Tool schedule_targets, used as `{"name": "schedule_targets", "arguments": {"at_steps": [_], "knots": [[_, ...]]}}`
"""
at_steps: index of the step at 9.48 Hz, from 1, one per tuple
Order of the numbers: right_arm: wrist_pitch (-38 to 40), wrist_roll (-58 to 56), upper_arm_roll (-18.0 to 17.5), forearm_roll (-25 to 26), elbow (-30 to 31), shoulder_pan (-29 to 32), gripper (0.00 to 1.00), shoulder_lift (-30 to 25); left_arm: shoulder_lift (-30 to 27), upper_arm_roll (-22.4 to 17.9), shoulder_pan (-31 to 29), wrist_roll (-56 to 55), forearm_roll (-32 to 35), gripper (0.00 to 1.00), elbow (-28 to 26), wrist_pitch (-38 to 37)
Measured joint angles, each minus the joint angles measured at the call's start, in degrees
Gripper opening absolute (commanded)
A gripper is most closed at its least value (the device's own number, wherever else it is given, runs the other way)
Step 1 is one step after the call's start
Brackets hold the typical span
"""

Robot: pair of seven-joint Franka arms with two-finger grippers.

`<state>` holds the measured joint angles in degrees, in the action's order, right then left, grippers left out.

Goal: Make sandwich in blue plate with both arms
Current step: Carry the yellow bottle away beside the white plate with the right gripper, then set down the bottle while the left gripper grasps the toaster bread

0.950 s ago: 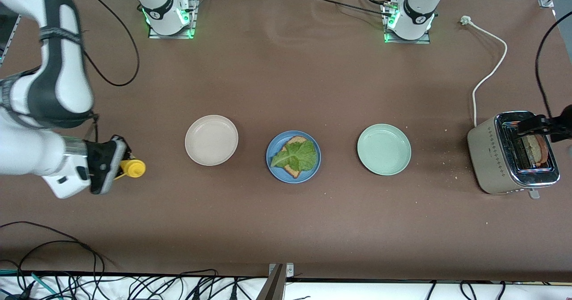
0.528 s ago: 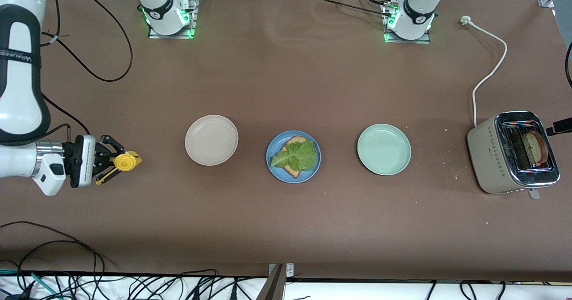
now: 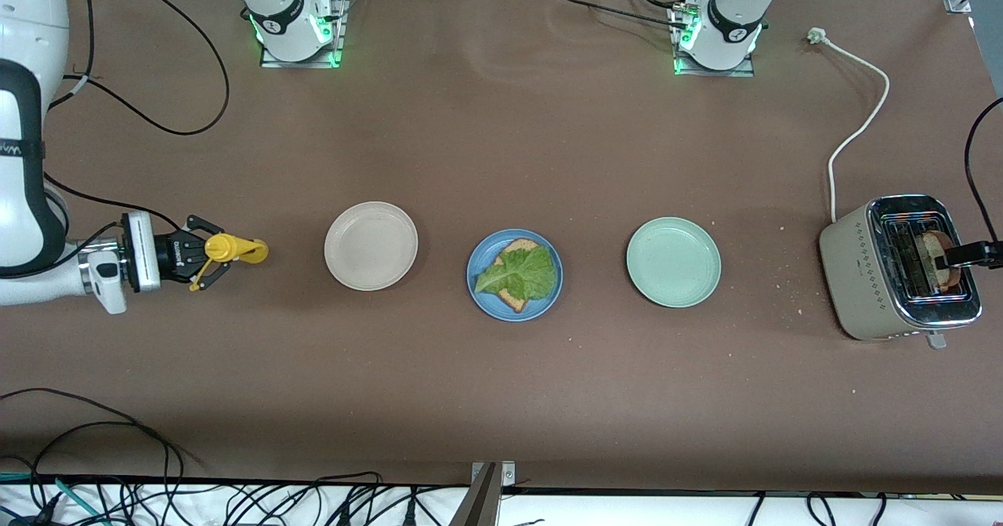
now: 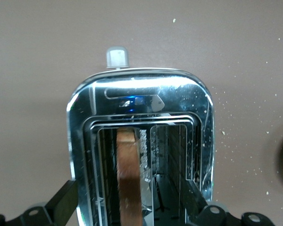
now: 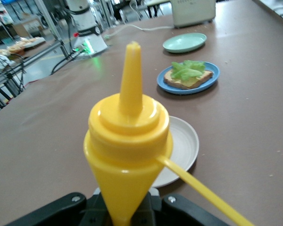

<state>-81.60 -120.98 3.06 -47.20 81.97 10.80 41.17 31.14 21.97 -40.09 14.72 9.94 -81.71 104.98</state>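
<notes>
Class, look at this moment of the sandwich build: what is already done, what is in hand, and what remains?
Done: one bread slice topped with lettuce lies on the blue plate. In hand: the right gripper is shut on a yellow squeeze bottle at the right arm's end of the table; the left gripper, open, is over the toaster, around the second slice in its slot. Left: sauce perhaps, then that slice on top.

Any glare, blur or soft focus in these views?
Left wrist view: bright glare on the shiny chrome toaster top, and the brown bread slice in its slot looks smeared. Right wrist view: yellow squeeze bottle fills the foreground; plates farther off look soft. Front view: evenly lit.
</notes>
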Motion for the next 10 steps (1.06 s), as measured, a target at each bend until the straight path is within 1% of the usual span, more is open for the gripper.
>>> {"name": "schedule_targets", "arguments": {"at_steps": [1,2,3,4,6,8,9,10], "knots": [[1.63,-5.94,-0.02,-0.34,0.65,1.76,0.0,2.17,1.06,0.03,0.3,-0.9,0.0,0.78,-0.02,0.8],[2.2,-11.27,-0.03,-0.97,1.04,3.04,0.0,4.54,1.77,0.11,0.61,-1.42,0.0,0.37,-0.03,1.08],[2.39,-15.28,-0.04,-1.35,1.19,3.76,0.0,6.77,2.01,0.11,0.87,-1.95,0.02,0.03,-0.03,1.1],[2.47,-17.8,-0.17,-1.51,1.25,3.87,0.0,8.64,1.99,0.11,0.94,-2.13,0.04,0.0,-0.02,1.1],[2.46,-19.83,-0.96,-2.03,1.28,3.77,0.0,11.55,1.97,0.02,0.93,-2.16,0.3,0.0,-0.01,0.76],[2.49,-21.49,-1.8,-2.49,1.29,3.59,0.0,13.35,1.83,-0.04,0.9,-2.17,2.97,0.0,0.2,0.69],[2.49,-21.67,-2.16,-2.71,1.32,3.41,0.05,14.11,1.73,0.19,0.92,-2.17,4.39,0.0,0.27,-0.04],[2.8,-21.7,-2.37,-3.76,1.31,3.38,0.22,14.59,1.46,0.48,0.93,-2.17,5.54,0.0,0.55,-0.99]]}}
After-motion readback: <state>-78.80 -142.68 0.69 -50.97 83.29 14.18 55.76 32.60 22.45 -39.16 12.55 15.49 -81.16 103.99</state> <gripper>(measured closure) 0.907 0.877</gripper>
